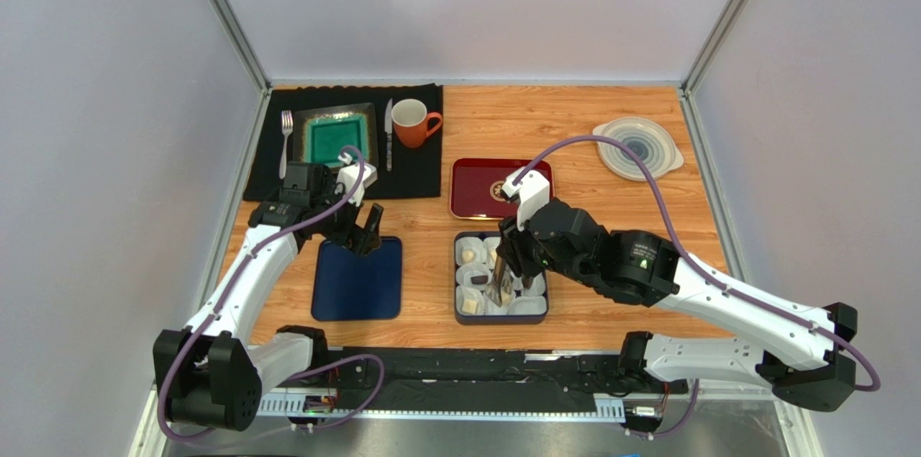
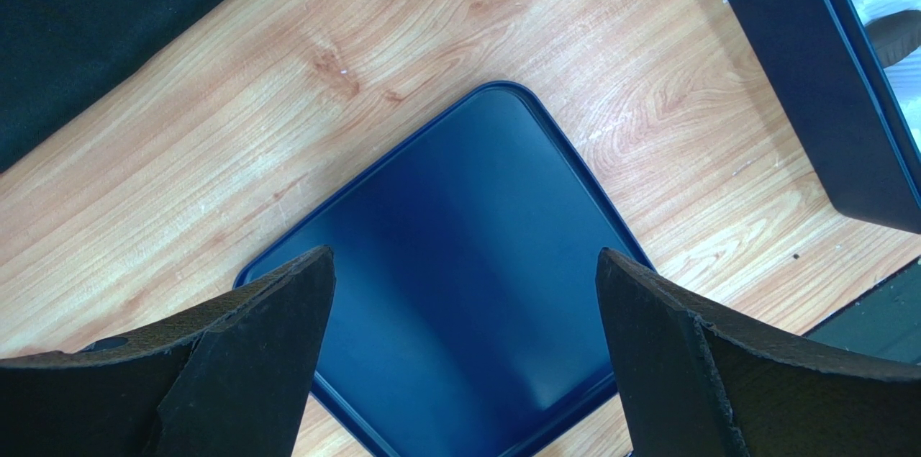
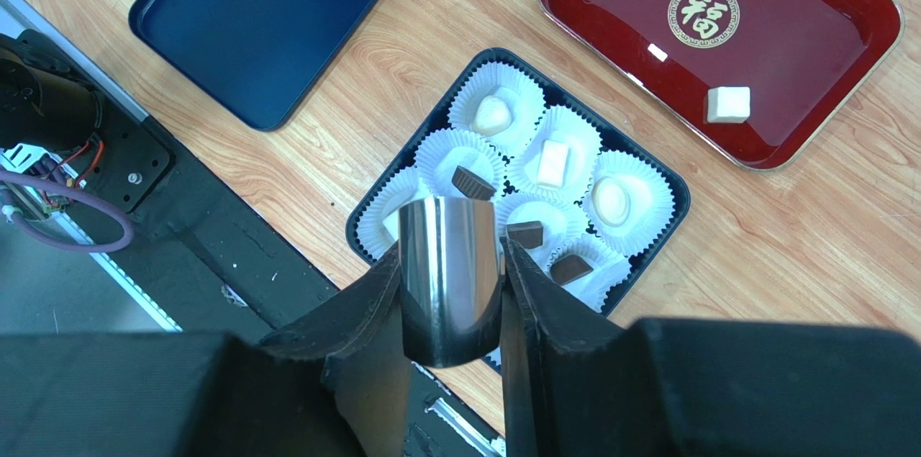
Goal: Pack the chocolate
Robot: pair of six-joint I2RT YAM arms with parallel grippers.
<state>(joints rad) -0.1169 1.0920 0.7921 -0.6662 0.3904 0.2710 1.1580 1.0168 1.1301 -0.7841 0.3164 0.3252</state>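
A dark box point(image 3: 659, 230) lined with white paper cups holds at least four cream chocolates point(image 3: 552, 162) and three dark chocolates point(image 3: 472, 183). One cream cube point(image 3: 728, 104) lies on the red tray point(image 3: 822, 4). My right gripper point(image 3: 449, 252) is shut on a shiny metal tool, seemingly tongs point(image 3: 446, 274), and hovers over the box's near side; in the top view the right gripper point(image 1: 506, 263) is above the box point(image 1: 459, 311). My left gripper point(image 2: 465, 284) is open and empty above the blue lid point(image 2: 465, 263); the top view shows the left gripper point(image 1: 368, 232) at the lid's far edge point(image 1: 358, 279).
A black mat point(image 1: 422, 171) at the back left carries a green plate point(image 1: 336, 136), a fork point(image 1: 285, 142), a knife point(image 1: 388, 133) and an orange mug point(image 1: 412, 122). A clear round lid point(image 1: 639, 146) lies at the back right. The red tray point(image 1: 499, 187) sits just behind the box.
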